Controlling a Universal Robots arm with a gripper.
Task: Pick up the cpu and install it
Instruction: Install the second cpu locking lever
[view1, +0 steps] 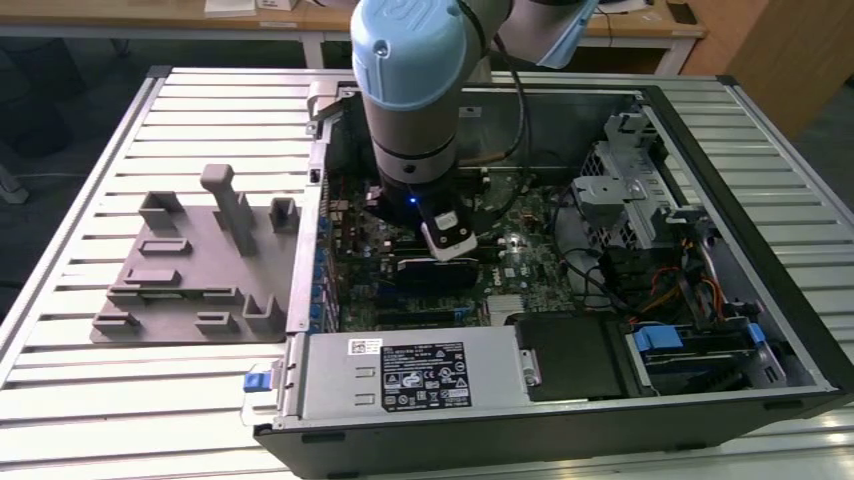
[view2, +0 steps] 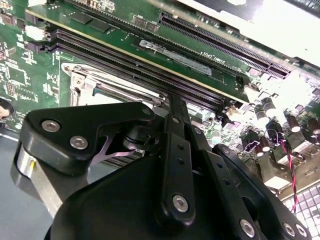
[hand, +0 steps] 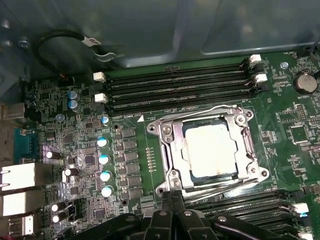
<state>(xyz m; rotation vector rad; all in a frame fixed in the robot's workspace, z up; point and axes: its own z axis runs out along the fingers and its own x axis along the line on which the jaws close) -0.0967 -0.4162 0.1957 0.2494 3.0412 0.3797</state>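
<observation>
The cpu (hand: 209, 150) sits flat inside the socket frame (hand: 167, 150) on the board (hand: 75, 145), silver top up. Just beside the frame's edge, the gripper (hand: 172, 200) has its fingers (hand: 176, 199) pinched together, holding nothing. Arm (view1: 414, 100) stands above the case (view1: 747, 200).

A robotics lab or workshop, probably: an opened computer case (view1: 561, 300) lies on a slatted metal desk (view1: 80, 400) beside a grey fixture block (view1: 200, 265), wooden desks (view1: 267, 22) behind.
</observation>
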